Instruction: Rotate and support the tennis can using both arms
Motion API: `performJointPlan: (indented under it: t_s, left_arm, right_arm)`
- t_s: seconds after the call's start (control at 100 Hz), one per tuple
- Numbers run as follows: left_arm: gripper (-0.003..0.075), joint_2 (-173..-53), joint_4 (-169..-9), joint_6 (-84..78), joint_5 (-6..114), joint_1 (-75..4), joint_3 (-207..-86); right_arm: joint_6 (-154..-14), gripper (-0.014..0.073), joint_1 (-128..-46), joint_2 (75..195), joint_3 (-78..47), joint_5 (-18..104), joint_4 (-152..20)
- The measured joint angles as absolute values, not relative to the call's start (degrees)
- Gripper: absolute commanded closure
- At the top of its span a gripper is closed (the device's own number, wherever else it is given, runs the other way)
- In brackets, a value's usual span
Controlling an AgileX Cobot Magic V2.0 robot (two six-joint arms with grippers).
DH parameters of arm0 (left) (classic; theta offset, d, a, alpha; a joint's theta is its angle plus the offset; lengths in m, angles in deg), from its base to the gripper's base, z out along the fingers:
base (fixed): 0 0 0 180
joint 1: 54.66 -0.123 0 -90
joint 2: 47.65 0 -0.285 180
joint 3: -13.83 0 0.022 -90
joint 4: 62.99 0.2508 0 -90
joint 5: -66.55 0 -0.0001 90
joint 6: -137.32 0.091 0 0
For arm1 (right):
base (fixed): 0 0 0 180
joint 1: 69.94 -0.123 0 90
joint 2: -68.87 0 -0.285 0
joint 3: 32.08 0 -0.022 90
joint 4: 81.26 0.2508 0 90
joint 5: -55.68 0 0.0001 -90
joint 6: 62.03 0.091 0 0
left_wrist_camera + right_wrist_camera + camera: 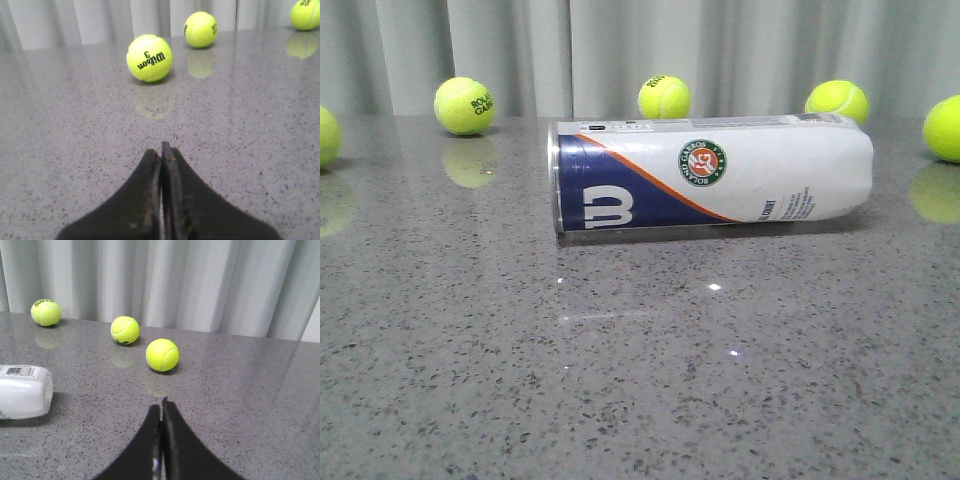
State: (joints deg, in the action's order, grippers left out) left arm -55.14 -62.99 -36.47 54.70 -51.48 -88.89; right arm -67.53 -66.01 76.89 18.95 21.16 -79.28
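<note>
in the front view the tennis can (712,176) lies flat on its side on the grey table (640,380), far from the near edge, with its silver end to the left and its round white end to the right. five tennis balls (465,105) sit behind and beside it, near the curtain (640,50). no arm shows here, so the can is not held yet, and there is lots of bare table in front for arms to come in. in the left wrist view the left gripper (161,152) has its fingers pressed together, holding nothing, with a ball (149,57) ahead and no can in sight. in the right wrist view the right gripper (161,410) is pressed together too, and the can's white end (25,392) lies near it, off to one side.
</note>
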Motion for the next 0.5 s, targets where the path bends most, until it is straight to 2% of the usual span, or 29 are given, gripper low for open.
performJointPlan:
  t_s: [0.37,0.5]
  left_arm:
    - [0.0739,-55.14,-58.22,-36.47,65.62,-51.48,-88.89]
    - [0.0739,-55.58,-58.12,-36.47,63.00,-51.48,-90.79]
  right_arm:
    - [-67.53,0.0664,-66.01,76.89,18.95,20.91,-79.28]
    - [-67.53,0.0664,-66.01,76.89,18.95,20.91,-79.28]
